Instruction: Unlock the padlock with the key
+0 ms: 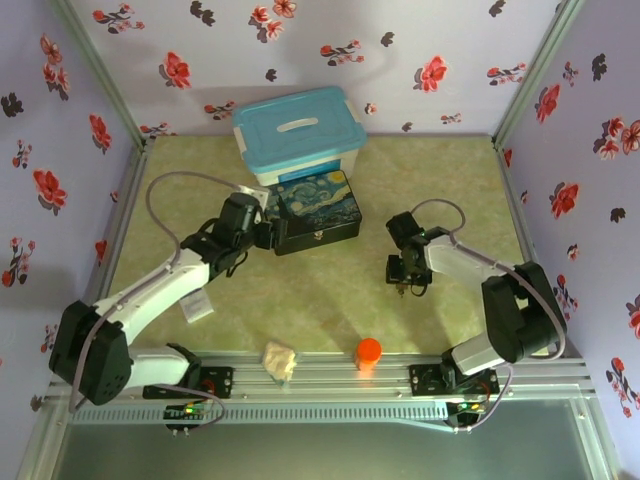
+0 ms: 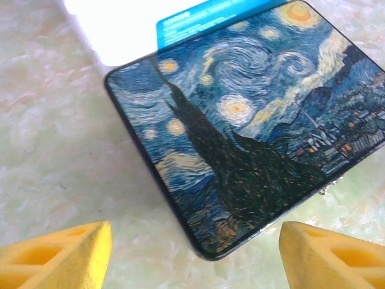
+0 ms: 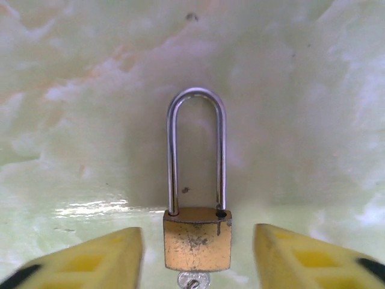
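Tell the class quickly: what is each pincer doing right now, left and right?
Left pincer: open, holding nothing, beside the painted tin.
Right pincer: open, straddling the padlock without touching it.

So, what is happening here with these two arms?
The right gripper stands open around the padlock, which lies flat on the table, with a gap on each side. What looks like the key shows at the lock's base. The left gripper hangs open over the painted tin, holding nothing.
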Tool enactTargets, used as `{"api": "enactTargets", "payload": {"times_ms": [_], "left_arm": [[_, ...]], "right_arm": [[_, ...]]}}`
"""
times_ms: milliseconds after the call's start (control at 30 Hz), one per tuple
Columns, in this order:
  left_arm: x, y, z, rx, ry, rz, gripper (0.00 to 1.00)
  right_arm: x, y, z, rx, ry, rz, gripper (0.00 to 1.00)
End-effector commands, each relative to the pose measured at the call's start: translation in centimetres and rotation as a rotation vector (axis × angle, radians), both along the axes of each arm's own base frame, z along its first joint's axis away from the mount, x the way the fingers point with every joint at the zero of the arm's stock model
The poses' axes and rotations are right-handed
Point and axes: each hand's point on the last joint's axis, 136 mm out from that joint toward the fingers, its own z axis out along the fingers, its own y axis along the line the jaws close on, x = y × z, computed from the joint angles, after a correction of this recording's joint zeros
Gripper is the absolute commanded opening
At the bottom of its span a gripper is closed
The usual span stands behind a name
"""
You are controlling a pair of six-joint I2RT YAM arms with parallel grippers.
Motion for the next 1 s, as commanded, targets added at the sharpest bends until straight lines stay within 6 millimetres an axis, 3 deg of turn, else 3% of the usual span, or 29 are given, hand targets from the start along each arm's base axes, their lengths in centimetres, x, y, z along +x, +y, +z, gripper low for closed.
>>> {"api": "enactTargets", "payload": {"times_ms": [0, 100, 200, 233, 300, 433, 567, 667, 800, 967], "left_arm": [[0.2, 3.2, 1.9, -0.077, -0.051, 0.129, 0.83], [0.7, 8.5, 1.6, -0.063, -0.127, 0.312, 0.93], [0.9, 13.5, 0.3, 0.058, -0.207, 0.460, 0.99], [0.9, 15.0, 0.0, 0.122, -0.234, 0.500, 1.00], [1.0, 16.9, -0.5, 0.230, -0.267, 0.528, 1.00], [1.7, 20.5, -2.9, 0.329, -0.283, 0.604, 1.00], [3.5, 21.5, -5.4, 0.222, -0.300, 0.579, 1.00], [4.8, 21.6, -5.3, 0.191, -0.349, 0.566, 1.00], [5.3, 22.6, -6.8, 0.143, -0.369, 0.576, 0.99], [5.6, 22.0, -7.9, 0.132, -0.356, 0.538, 1.00]], "right_arm": [[1.3, -0.4, 3.1, -0.026, -0.091, 0.015, 0.64], [3.7, -1.7, 5.4, -0.081, -0.210, -0.004, 0.69], [6.9, -5.5, 8.1, -0.204, -0.410, -0.086, 0.78], [7.8, -6.8, 8.8, -0.242, -0.489, -0.116, 0.86], [9.0, -8.7, 9.7, -0.278, -0.603, -0.144, 0.98], [10.5, -11.8, 9.7, -0.281, -0.752, -0.211, 0.99], [11.2, -13.6, 8.1, -0.258, -0.904, -0.249, 0.99], [11.2, -14.8, 8.1, -0.229, -1.009, -0.305, 0.99], [11.3, -14.4, 8.8, -0.165, -1.141, -0.274, 0.99], [12.2, -13.8, 6.3, -0.150, -1.115, -0.237, 0.99]]}}
